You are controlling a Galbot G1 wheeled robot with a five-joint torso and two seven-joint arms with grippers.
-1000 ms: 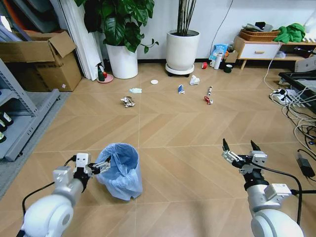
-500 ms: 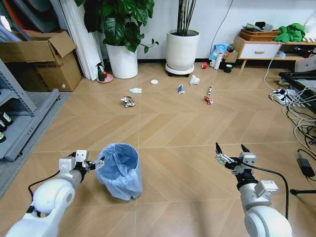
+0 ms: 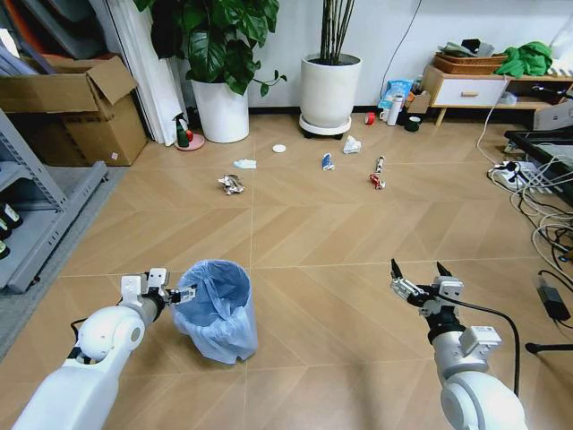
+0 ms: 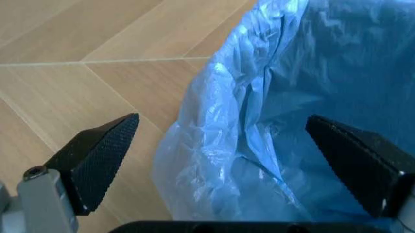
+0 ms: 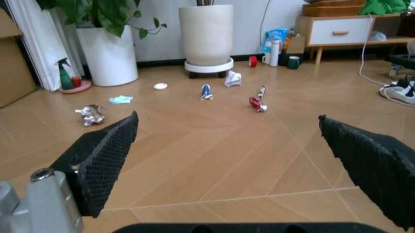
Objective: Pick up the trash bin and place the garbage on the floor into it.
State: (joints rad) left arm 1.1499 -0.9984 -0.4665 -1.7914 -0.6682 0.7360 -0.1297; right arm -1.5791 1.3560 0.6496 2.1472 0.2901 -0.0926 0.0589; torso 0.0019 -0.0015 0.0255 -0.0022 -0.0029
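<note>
The trash bin point(image 3: 215, 309), lined with a crinkly light blue bag, stands on the floor point(image 3: 313, 233) at near left. My left gripper point(image 3: 183, 294) is open at its left rim. In the left wrist view the bag's rim point(image 4: 259, 121) lies between the spread fingers of the left gripper point(image 4: 222, 119). My right gripper point(image 3: 416, 273) hovers open at near right, holding nothing. The garbage lies farther off: a crumpled wad point(image 3: 232, 184), a tissue point(image 3: 244, 164), a white lid point(image 3: 280, 149), a blue-white wrapper point(image 3: 329, 162), another tissue point(image 3: 352, 144) and a red-dark wrapper point(image 3: 379, 175).
Two white plant pots point(image 3: 330, 90) stand at the back wall, with a green spray bottle point(image 3: 183, 133) and a red tape roll point(image 3: 371, 117) nearby. A cardboard box point(image 3: 81, 107) and metal shelf point(image 3: 27, 224) line the left. Cables point(image 3: 537, 197) cover the right side.
My left arm has swung in, its gripper edging down along the bin's left rim. My right gripper moved a little left and down, then held. The bin stayed put.
</note>
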